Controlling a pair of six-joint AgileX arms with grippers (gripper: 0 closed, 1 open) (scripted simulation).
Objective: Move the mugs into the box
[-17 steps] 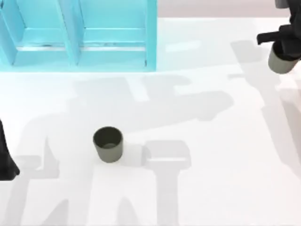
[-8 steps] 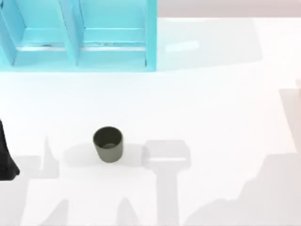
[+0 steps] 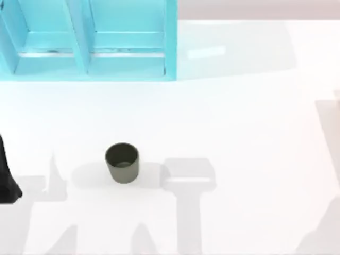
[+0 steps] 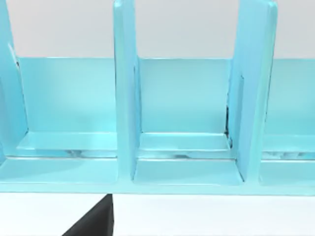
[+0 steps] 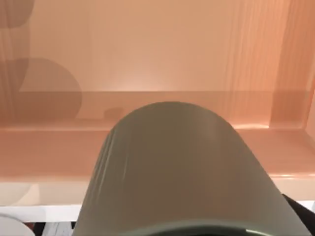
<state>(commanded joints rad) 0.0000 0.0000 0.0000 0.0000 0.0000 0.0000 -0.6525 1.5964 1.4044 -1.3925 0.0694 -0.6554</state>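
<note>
Nearest the right wrist camera, one mug (image 5: pixel 172 167) is seen from close range, its olive-grey side lying across the front wall of a peach-coloured box (image 5: pixel 147 73), with the box's floor and back wall beyond it. The right gripper is clamped on this mug. If the mug is let go while it overlaps the front wall, it could be caught on the rim and tipped out onto the table. A loose hold could let it slide out early.

In the top view, the second mug (image 3: pixel 122 163) stands upright and open on the white table (image 3: pixel 239 133), at about 8 o'clock from the table's centre and well apart from everything else. The left arm (image 3: pixel 6 183) is parked at the 9 o'clock edge, and the state of its gripper cannot be told. This mug is light and slightly tapered, so it could be knocked over or rolled away by an off-centre approach.

Farthest off, at 11 o'clock, a turquoise divided rack (image 3: pixel 127 48) is seen, and could be mistaken for the box
</note>
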